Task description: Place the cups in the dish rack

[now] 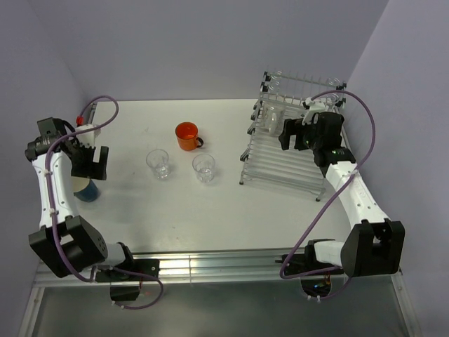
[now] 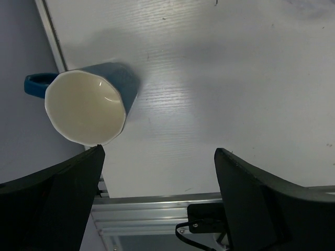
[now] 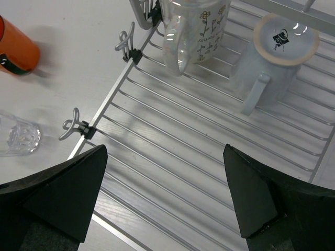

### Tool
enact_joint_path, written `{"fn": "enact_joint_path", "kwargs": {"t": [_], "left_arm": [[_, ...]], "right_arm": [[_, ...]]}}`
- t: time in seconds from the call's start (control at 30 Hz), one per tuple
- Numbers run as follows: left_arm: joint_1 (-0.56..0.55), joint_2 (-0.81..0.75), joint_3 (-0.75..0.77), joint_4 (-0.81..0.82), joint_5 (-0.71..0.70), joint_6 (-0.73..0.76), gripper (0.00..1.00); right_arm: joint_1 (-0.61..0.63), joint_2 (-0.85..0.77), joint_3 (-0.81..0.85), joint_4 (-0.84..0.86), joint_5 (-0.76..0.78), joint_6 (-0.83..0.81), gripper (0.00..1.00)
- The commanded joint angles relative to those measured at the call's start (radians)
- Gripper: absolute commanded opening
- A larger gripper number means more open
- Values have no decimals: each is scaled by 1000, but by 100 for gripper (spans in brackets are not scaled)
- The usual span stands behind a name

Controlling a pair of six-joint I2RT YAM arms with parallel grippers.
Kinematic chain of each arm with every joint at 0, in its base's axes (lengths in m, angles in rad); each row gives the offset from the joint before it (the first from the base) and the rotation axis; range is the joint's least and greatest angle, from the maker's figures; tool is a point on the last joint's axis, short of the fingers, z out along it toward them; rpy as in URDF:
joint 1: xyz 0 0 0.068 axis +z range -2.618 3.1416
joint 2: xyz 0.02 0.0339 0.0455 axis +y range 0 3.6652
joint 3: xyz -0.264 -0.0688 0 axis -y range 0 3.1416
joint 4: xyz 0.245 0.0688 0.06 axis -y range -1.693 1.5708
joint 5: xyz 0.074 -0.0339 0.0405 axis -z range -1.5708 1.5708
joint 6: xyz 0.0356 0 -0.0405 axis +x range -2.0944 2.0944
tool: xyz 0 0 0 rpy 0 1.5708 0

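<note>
While upright, mouth up, handle toward the wall (image 2: 18, 47): blue mug (image 2: 86, 107) beneath the left gripper (image 2: 158, 151), jaws apart.

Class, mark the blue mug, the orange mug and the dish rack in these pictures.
blue mug (image 2: 84, 107), left wrist view, its pale inside.
orange mug (image 1: 186, 135), top external view, its open top.
dish rack (image 1: 280, 165), top external view, bare floor rods.

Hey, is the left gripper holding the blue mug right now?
No, the left gripper is open, and the blue mug stands free on the table ahead of it.
</note>
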Motion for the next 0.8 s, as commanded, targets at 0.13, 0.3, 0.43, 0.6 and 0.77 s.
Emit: {"fn": "enact_joint_path", "kwargs": {"t": [0.13,0.3,0.43,0.6,0.77], "left_arm": [[61,79,34,-49,35,130,96],[75,103,-6,-8,17,164,95],[78,126,-73,49,10,199,94],[78,156,-132,103,20,229,92],[80,192,-176,158,0,233,88]], "right_arm": [[6,2,64,-11,-34,-35,100],[6,8,69,-12,-56,-32,100],[7,31,90,-29,-63,-18,100],[8,34,101,-35,-51,-23,100],[8,35,96,-37,-51,-23,100]]}}
